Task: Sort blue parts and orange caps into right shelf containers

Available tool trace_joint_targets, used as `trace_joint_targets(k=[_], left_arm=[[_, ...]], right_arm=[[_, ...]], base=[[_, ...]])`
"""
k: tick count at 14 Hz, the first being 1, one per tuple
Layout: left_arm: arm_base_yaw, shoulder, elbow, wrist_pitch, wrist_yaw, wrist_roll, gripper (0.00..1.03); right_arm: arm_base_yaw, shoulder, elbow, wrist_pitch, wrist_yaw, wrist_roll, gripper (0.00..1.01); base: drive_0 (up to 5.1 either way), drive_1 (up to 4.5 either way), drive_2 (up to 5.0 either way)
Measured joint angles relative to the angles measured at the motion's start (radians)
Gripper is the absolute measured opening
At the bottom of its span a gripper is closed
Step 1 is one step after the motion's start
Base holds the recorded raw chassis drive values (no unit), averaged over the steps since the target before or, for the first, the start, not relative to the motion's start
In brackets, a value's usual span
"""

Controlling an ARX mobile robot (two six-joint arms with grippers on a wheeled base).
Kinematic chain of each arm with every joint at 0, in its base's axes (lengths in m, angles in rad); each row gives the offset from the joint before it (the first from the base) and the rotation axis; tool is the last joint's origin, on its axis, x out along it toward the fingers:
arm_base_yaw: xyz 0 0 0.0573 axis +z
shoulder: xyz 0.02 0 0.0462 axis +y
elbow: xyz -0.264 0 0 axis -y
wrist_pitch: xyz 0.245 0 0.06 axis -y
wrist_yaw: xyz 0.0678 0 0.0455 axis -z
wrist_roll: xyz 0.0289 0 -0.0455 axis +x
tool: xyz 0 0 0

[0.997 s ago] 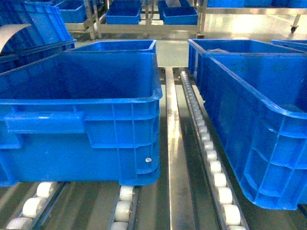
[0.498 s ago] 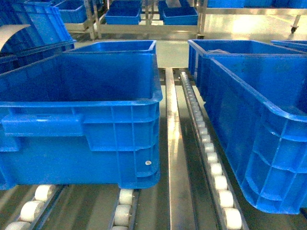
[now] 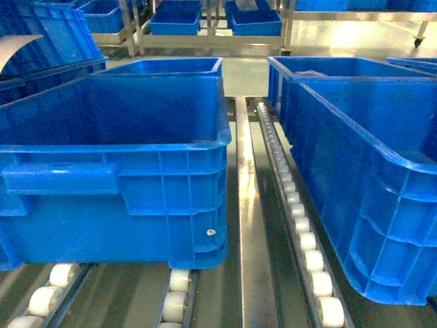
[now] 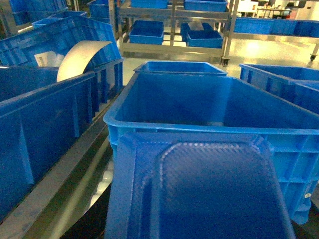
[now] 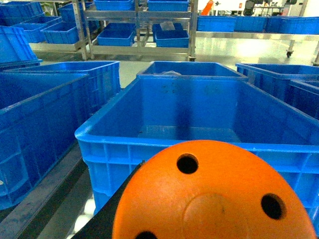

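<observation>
A flat blue part (image 4: 199,189) with a textured face fills the bottom of the left wrist view, held close to the camera. It hides my left gripper's jaws. Just beyond it stands an open blue crate (image 4: 209,128). An orange cap (image 5: 209,199), domed with round holes, fills the bottom of the right wrist view. One dark finger (image 5: 107,211) of my right gripper shows at its left edge. Ahead of it is another blue crate (image 5: 107,140), one of the right shelf containers (image 3: 389,219). Neither gripper shows in the head view.
Crates sit on roller lanes (image 3: 304,239) with a steel rail (image 3: 249,225) between them. A large left crate (image 3: 116,147) is near, and more crates stand behind it. At far left a tilted crate holds a curled white sheet (image 4: 79,57). Metal racks (image 3: 212,41) line the back.
A second ago the crates shifted slightly down and left in the head view; over the last half second nothing has moved.
</observation>
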Motion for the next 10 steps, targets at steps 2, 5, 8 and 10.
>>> trace_joint_targets(k=[2, 5, 8, 10], left_arm=[[0.000, 0.000, 0.000, 0.000, 0.000, 0.000, 0.41], [0.000, 0.000, 0.000, 0.000, 0.000, 0.000, 0.41], [0.000, 0.000, 0.000, 0.000, 0.000, 0.000, 0.41], [0.000, 0.000, 0.000, 0.000, 0.000, 0.000, 0.41]], right_arm=[[0.000, 0.000, 0.000, 0.000, 0.000, 0.000, 0.43], [0.000, 0.000, 0.000, 0.000, 0.000, 0.000, 0.43], [0.000, 0.000, 0.000, 0.000, 0.000, 0.000, 0.43], [0.000, 0.000, 0.000, 0.000, 0.000, 0.000, 0.43]], base=[[0.0, 0.00, 0.0], [0.0, 0.00, 0.0], [0.0, 0.00, 0.0], [0.0, 0.00, 0.0]])
